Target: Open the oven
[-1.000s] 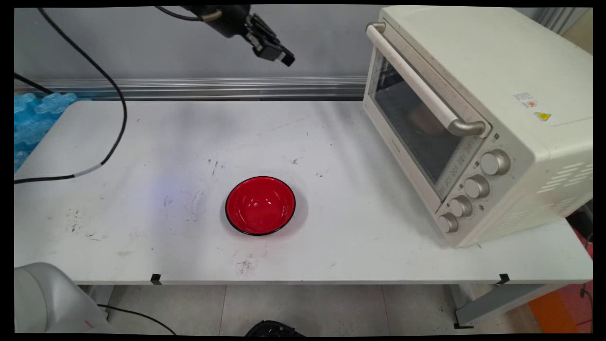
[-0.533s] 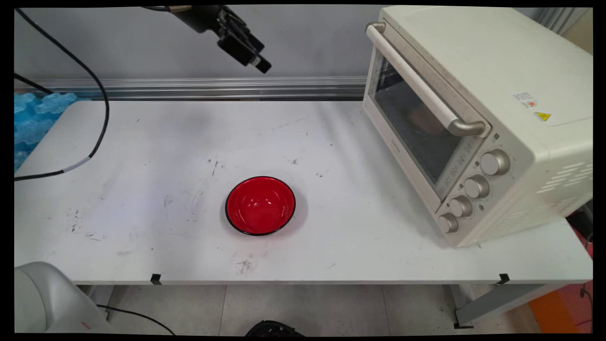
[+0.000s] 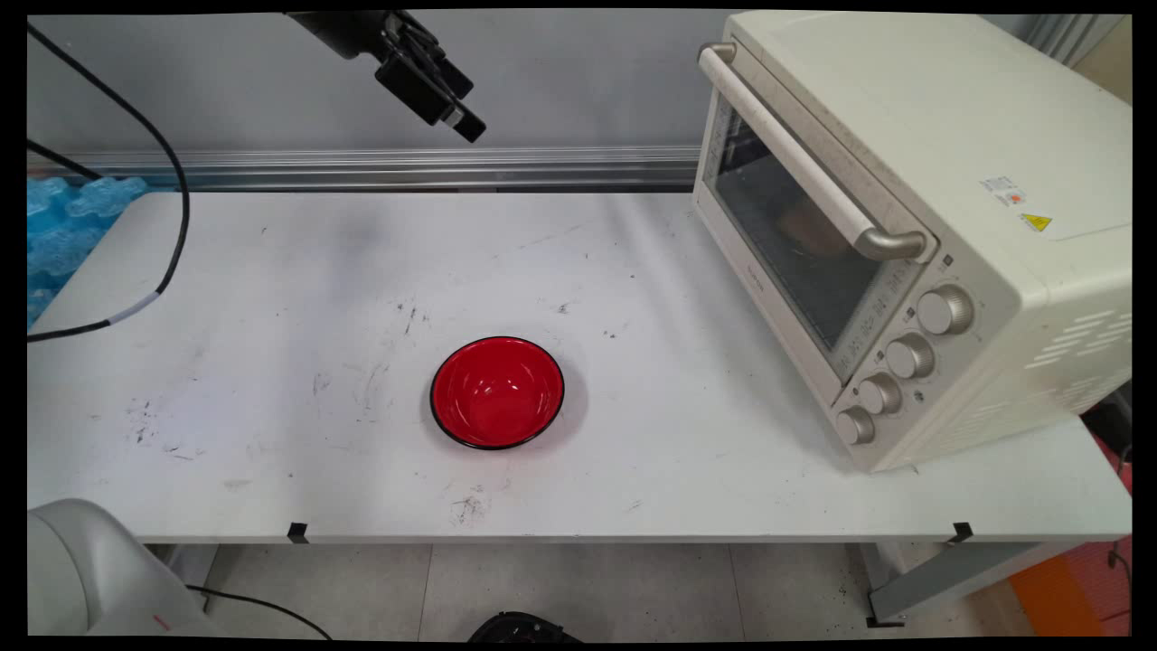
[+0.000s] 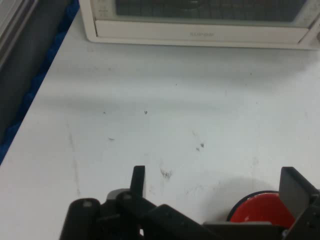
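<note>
A black two-finger pincer (image 3: 456, 122), spread open and empty, hangs high above a white table (image 3: 271, 271); a glossy red bowl (image 3: 497, 392) with a black rim, likely light, rigid and slick, sits mid-table beside a closed cream toaster oven (image 3: 904, 226).

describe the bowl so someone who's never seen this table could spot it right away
Start from the big cream toaster oven at the right end of the white table. Look left of its knobs to the middle of the table's near half: there a small round bowl sits upright and empty. It is glossy red inside with a thin black rim, the only loose item on the tabletop.
</note>
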